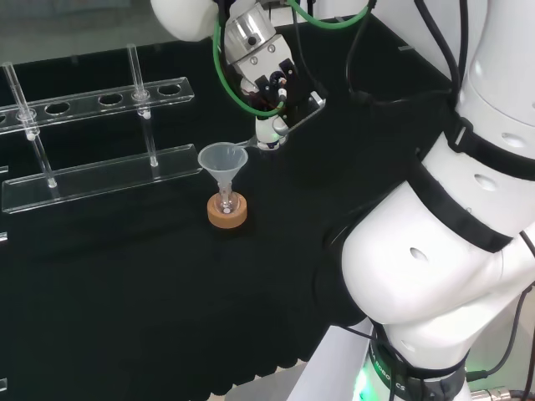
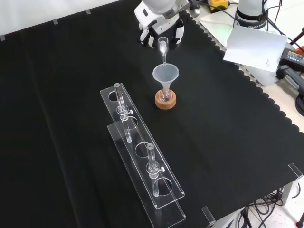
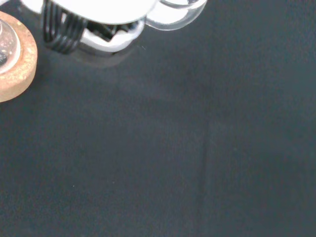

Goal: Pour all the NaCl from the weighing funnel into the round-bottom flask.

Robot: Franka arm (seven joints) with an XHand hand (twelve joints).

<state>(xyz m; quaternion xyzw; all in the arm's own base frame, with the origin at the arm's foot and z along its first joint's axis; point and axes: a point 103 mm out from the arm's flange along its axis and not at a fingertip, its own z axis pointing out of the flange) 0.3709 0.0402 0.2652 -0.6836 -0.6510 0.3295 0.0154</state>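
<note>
In the head view my hand [image 1: 272, 92] hung above the far side of the cloth [image 1: 125, 284], behind and a little right of the funnel [image 1: 222, 160]. My fingers were bent around a clear weighing funnel [image 1: 269, 134], whose lower end pointed down beside the funnel's rim. The funnel sat in the neck of the small flask [image 1: 225, 203], and the flask rested on a cork ring [image 1: 227, 212]. To the left a clear rack [image 1: 100, 138] with two glass tubes stood apart from the flask. Much free cloth lay in front of the ring and to its right, up to my own white arm [image 1: 443, 242].

In the front view my hand [image 2: 159, 21] came in from the top, with fingers closed on the weighing funnel [image 2: 163, 47]. Its thin stem reached down over the mouth of the funnel [image 2: 165, 75]. I could not tell if the stem touched the rim. The flask [image 2: 164, 96] sat on the cork ring [image 2: 165, 101], and I could not make out what was inside it. The rack [image 2: 142, 166] ran from just left of the ring toward the near edge of the cloth [image 2: 57, 118]. To the right the cloth was open as far as its scalloped edge, where a white sheet [image 2: 254, 45] lay.

In the wrist view a blurred white part of my hand [image 3: 94, 10] and black cables [image 3: 61, 32] were close to the camera. A clear curved piece of glass [image 3: 173, 15] showed beside them, cut off by the edge. The cork ring [image 3: 19, 64] was partly cut off too.
</note>
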